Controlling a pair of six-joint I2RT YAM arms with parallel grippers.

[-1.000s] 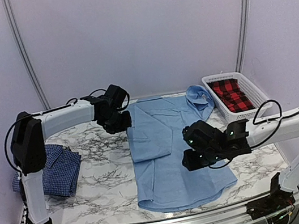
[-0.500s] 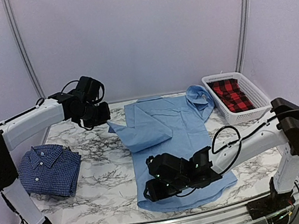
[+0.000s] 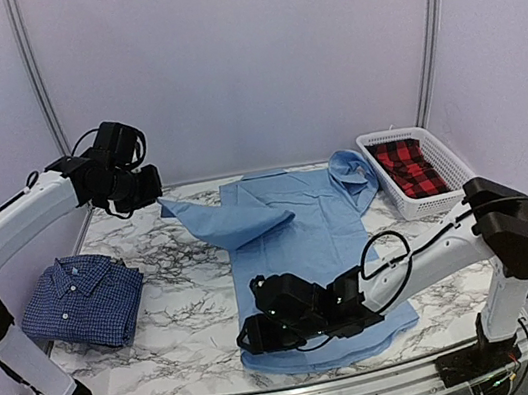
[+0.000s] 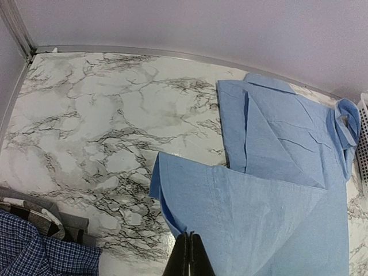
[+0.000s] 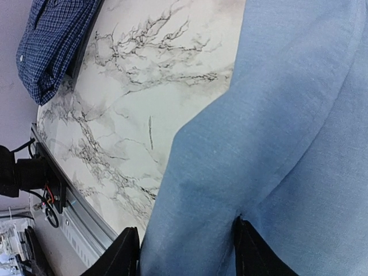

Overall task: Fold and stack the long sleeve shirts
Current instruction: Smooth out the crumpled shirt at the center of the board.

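**Two arms on the light blue shirt, the checked shirt folded at the side**

The light blue shirt (image 3: 312,240) lies spread in the middle of the marble desk (image 3: 190,301), with its collar toward the far wall. The left end effector (image 4: 188,241), at the upper left of the top view, is closed tight on one flap of this shirt and holds it lifted above the desk, so the cloth stretches out toward the left. The right end effector (image 3: 250,336) is low at the near left corner of the same shirt, with its fingers apart over the hem. It grips nothing that I can see. The dark blue checked shirt (image 3: 84,301) rests folded at the left edge of the desk, well apart from the blue one. At the right stands a white basket (image 3: 444,198) with a red and black checked cloth (image 3: 409,165) inside.
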